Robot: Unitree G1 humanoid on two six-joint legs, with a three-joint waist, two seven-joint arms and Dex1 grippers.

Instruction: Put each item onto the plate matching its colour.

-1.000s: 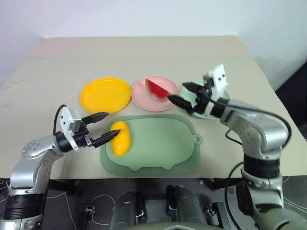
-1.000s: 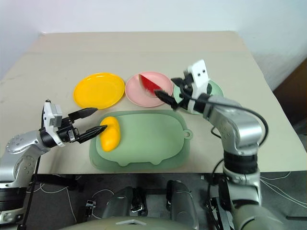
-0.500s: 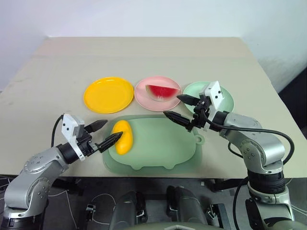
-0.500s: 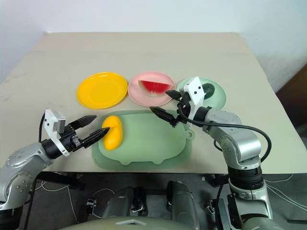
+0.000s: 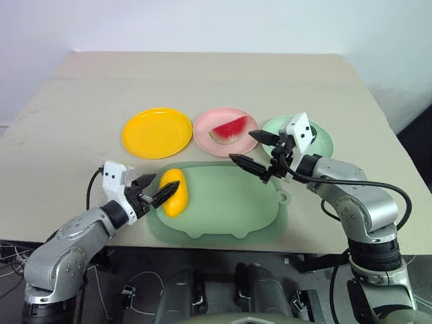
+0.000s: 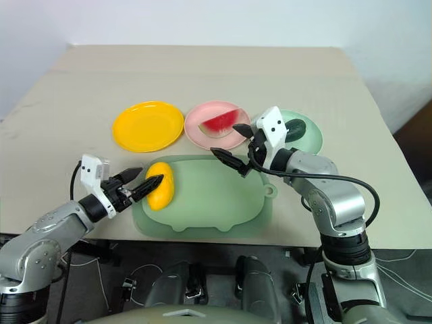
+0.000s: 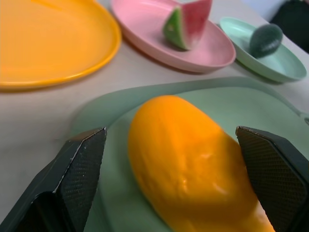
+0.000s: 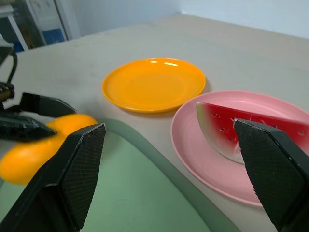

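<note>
Now our left gripper (image 5: 152, 192) has turned and closed in, its spread fingers straddling the mango (image 5: 173, 192) at the tray's (image 5: 229, 219) left edge, ungrasped. Our right gripper (image 5: 256, 150), released, has pulled back off the pink plate (image 5: 206, 128), leaving the watermelon (image 5: 227, 127) there. The avocado (image 6: 294, 129) lies on the green plate (image 6: 312, 140); the yellow plate (image 5: 156, 131) sits empty.
</note>
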